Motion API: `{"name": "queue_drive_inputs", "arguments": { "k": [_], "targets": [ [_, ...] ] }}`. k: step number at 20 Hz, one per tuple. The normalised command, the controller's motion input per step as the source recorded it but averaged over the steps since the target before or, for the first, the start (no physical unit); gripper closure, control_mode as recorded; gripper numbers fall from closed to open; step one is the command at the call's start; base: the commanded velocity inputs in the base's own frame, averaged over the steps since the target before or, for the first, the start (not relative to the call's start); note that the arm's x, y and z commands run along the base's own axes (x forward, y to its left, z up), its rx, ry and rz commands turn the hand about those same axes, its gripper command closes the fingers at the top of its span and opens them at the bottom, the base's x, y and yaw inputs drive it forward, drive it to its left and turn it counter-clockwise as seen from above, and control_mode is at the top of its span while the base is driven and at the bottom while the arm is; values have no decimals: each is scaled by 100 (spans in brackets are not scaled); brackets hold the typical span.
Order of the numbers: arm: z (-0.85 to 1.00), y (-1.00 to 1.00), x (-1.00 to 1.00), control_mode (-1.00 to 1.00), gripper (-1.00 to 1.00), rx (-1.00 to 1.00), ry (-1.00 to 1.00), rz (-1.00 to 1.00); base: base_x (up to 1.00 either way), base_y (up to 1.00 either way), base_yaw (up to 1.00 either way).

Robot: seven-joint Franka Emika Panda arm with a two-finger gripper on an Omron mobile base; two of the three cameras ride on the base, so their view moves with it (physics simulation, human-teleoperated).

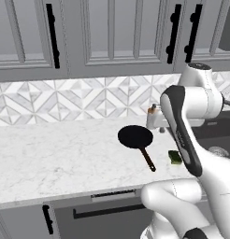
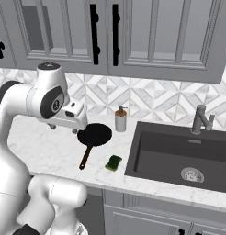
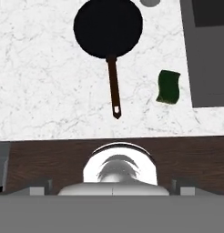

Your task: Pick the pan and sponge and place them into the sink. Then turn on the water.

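You look straight down on the pan [image 3: 108,28] on the marble counter [image 3: 41,82], handle toward you; the sponge [image 3: 169,86] lies right of it, beside the sink [image 3: 207,54] edge.

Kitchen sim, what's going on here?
Nothing is held yet. The arm's hand hangs above the marble counter with the gripper open and empty. The pan sits on the counter, handle toward the front edge, and the sponge lies beside it, between the pan and the sink. The sink holds nothing but its drain, and no water runs from the faucet. Both pickups are still to do.
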Motion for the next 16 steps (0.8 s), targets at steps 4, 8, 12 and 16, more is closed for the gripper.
{"name": "queue_drive_inputs", "arguments": {
  "k": [4,8,12,16],
  "targets": [
    [-53,0,64,-100,-100,0,3,0,0,0,0],
    [-70,1,41,-100,-100,0,9,0,0,0,0],
    [-84,16,44,-100,-100,-1,6,0,0,0,0],
    [-57,3,24,-100,-100,0,6,0,0,0,0]
  ]
}}
